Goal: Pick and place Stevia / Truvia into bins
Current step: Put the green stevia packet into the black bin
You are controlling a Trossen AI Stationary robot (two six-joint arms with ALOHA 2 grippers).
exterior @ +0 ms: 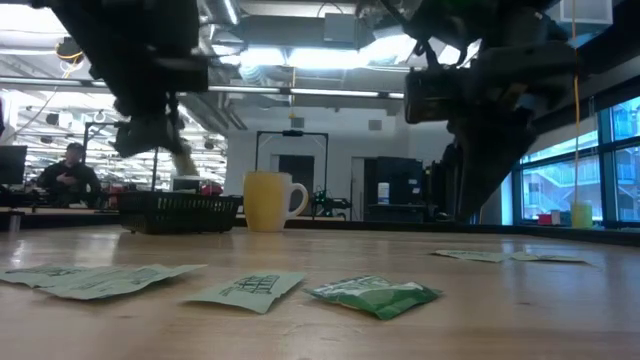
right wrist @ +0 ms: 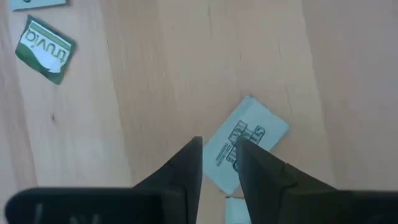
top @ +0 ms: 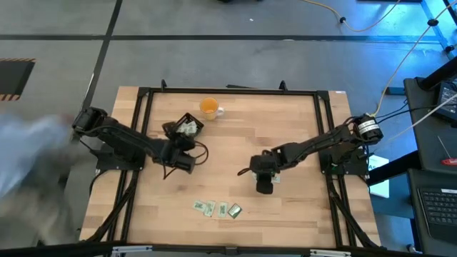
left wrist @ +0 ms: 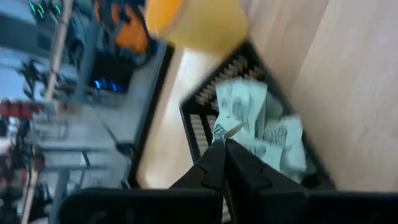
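- The pale green paper sachet (right wrist: 244,147) is partly covered by the right gripper's dark fingers (right wrist: 186,168) in the right wrist view.
- The orange cup (left wrist: 199,22) is blurred and cut off at the edge.
- The print on the sachets in the black tray (left wrist: 198,118) cannot be read.

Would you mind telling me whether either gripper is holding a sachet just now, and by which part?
Yes: left gripper is holding one by its fingertips above the tray; right gripper hangs open over a sachet.

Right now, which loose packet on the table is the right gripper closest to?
The pale Stevia sachet directly under the right gripper, apart from the four-packet row nearer the table's front edge, which includes the green Truvia packet.
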